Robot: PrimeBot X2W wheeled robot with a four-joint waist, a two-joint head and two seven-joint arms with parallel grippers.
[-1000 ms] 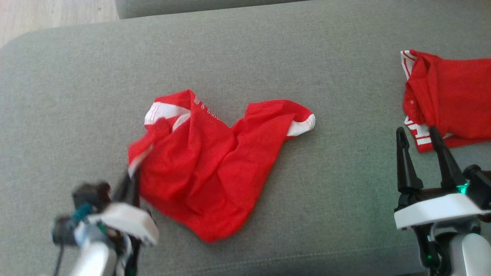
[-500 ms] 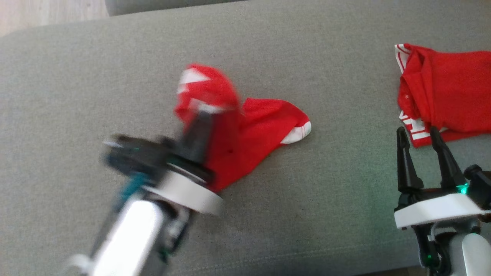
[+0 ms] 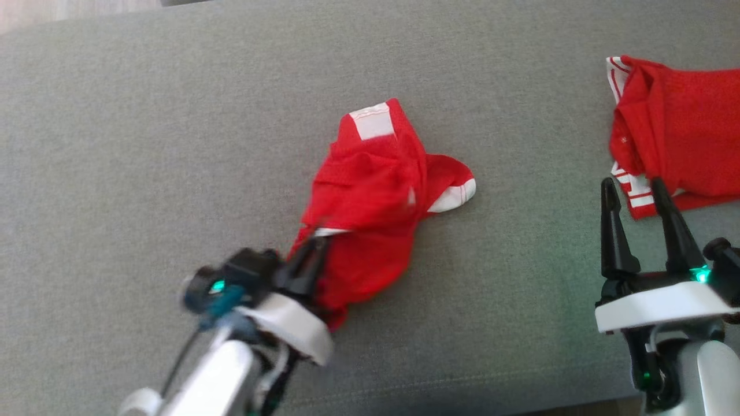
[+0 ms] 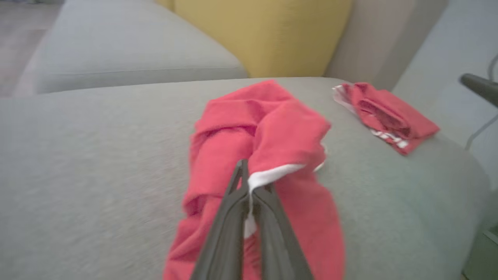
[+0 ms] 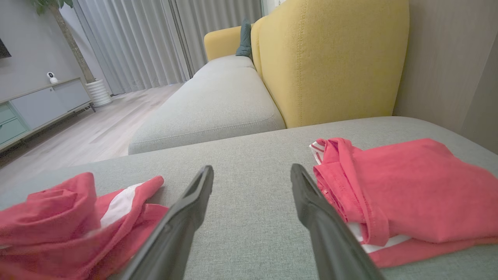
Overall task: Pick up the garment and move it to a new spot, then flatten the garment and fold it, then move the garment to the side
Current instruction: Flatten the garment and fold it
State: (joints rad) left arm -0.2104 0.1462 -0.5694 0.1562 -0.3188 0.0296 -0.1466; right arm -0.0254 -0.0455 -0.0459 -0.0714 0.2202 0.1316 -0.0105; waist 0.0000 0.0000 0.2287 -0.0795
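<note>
The crumpled red garment (image 3: 370,190), heaped just ahead of the left tool (image 3: 317,244), is being gripped in it by a white hem (image 4: 272,174). The right tool (image 3: 631,185) is being held open and empty. Flattening and folding are being judged not yet done.

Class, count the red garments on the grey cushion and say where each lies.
2. A crumpled red garment lies in the middle of the cushion, its edge pinched in the left claw. A folded red garment lies at the right end, beyond the open right claw.
</note>
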